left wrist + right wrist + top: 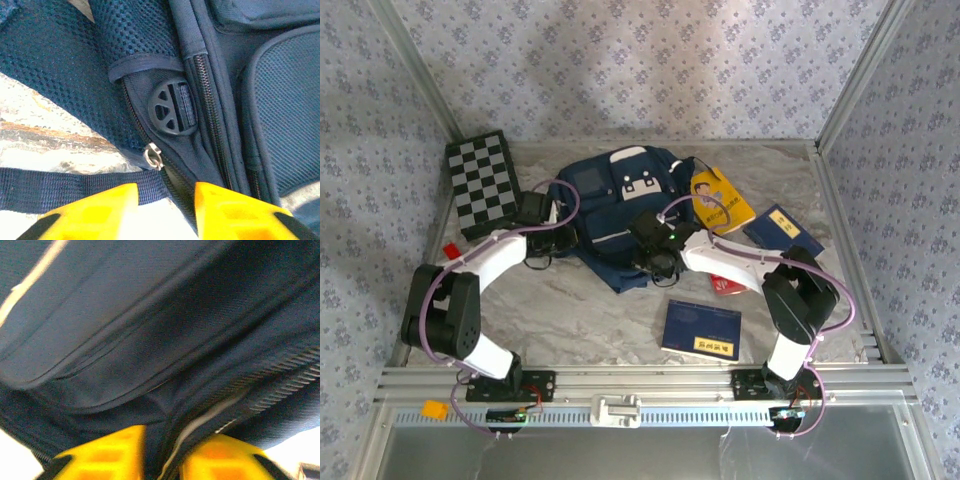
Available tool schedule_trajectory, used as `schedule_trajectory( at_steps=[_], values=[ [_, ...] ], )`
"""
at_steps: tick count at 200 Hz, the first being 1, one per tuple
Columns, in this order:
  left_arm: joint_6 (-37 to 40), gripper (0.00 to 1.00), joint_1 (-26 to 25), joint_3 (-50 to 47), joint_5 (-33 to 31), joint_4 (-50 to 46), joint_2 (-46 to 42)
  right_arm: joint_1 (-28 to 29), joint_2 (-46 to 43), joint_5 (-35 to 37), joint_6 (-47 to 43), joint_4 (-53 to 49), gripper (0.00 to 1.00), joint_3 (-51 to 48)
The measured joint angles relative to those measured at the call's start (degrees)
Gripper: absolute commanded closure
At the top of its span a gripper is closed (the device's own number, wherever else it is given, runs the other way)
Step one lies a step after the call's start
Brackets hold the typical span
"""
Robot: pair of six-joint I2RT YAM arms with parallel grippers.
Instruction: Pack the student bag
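Observation:
The student bag (620,195), navy with white pocket patches, lies flat in the middle of the table. My left gripper (542,240) is at its left edge. In the left wrist view the yellow fingers (100,212) stand apart, so this gripper (165,191) is open over a webbing strap (60,187) and the zipper edge, just below a metal zipper pull (153,156). My right gripper (655,258) is on the bag's near right corner. In the right wrist view the gripper (164,437) is shut on a fold of bag fabric (150,340) with white trim.
A checkered board (482,183) lies at the back left. A yellow book (722,198) and a dark blue book (782,230) lie right of the bag, and another blue book (701,329) lies near the front. A red item (727,285) sits under the right arm.

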Motion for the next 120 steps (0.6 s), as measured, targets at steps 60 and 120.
schedule_trajectory(
  at_steps=[60,120],
  values=[
    [-1.1,0.46,-0.9,-2.2,1.5,-4.3,-16.0,1.8,-6.5,1.3,-3.0,-1.4,0.34,-0.6],
    [-6.5,0.43,-12.5,-3.5,2.1,-5.2,-20.2,-10.5,-9.7,-0.8,-11.9,-3.1,0.25,-5.4]
  ],
)
